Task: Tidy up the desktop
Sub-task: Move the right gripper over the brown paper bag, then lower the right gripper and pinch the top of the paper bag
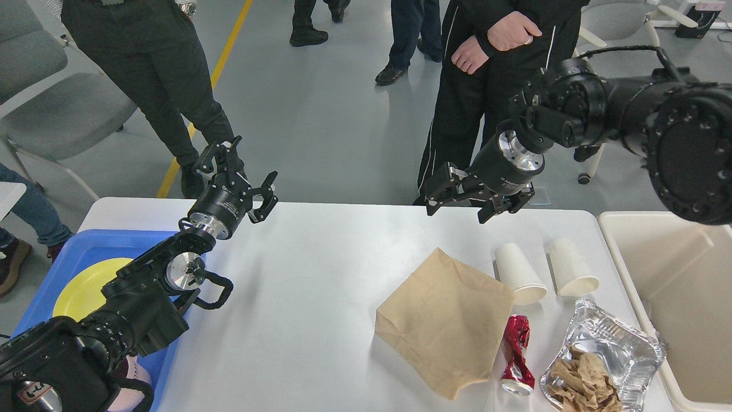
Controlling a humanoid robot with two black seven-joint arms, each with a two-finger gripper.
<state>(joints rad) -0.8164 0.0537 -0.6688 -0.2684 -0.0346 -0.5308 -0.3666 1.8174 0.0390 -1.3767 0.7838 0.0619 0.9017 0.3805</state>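
Smooth white desktop (309, 320); creased brown paper bag (446, 320) just right of its centre. Both grippers, left (243, 171) and right (460, 209), hover spread, empty.

Both arms are black with chunky ribbed joints, silver metal rings at the wrists and looping black cables. Each ends in a black two-fingered claw: left claw (237, 180), right claw (457, 212).

The foil tray (606, 355) is cut off at the lower right of the frame, the beige bin (669, 297) at the right edge; the yellow plate (86, 286) is partly hidden by the left arm.
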